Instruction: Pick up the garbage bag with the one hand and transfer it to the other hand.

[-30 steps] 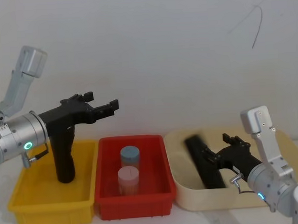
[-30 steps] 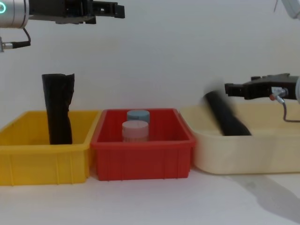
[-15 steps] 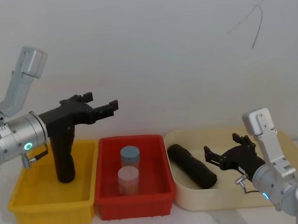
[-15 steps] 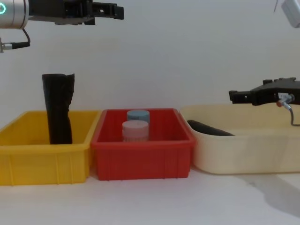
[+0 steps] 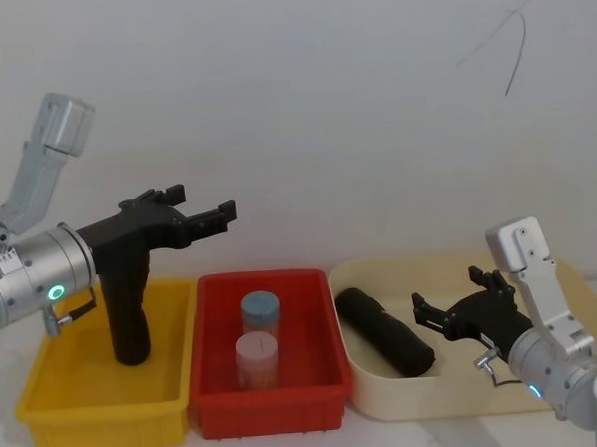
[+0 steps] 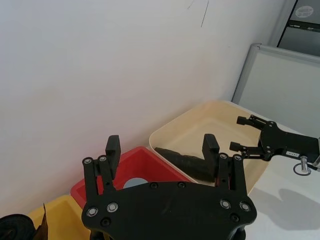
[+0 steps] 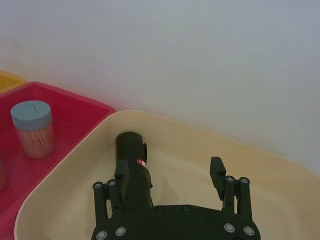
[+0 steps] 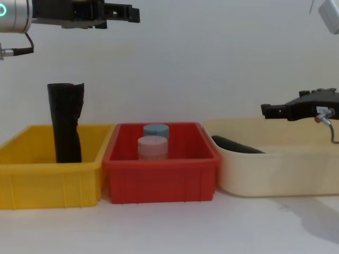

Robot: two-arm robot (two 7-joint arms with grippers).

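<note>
Jaws: right gripper [image 5: 444, 288] spread wide and empty, hanging over the cream tub [image 5: 428, 402] at 4 o'clock. A second ago the garbage bag [image 5: 387, 331] was up at its fingers. Now the bag lies flat in the tub, at that gripper's 9 o'clock. Left gripper [image 5: 205, 200] open, empty, high at 9 o'clock. I judge the bag dropped; it needs re-picking.
</note>
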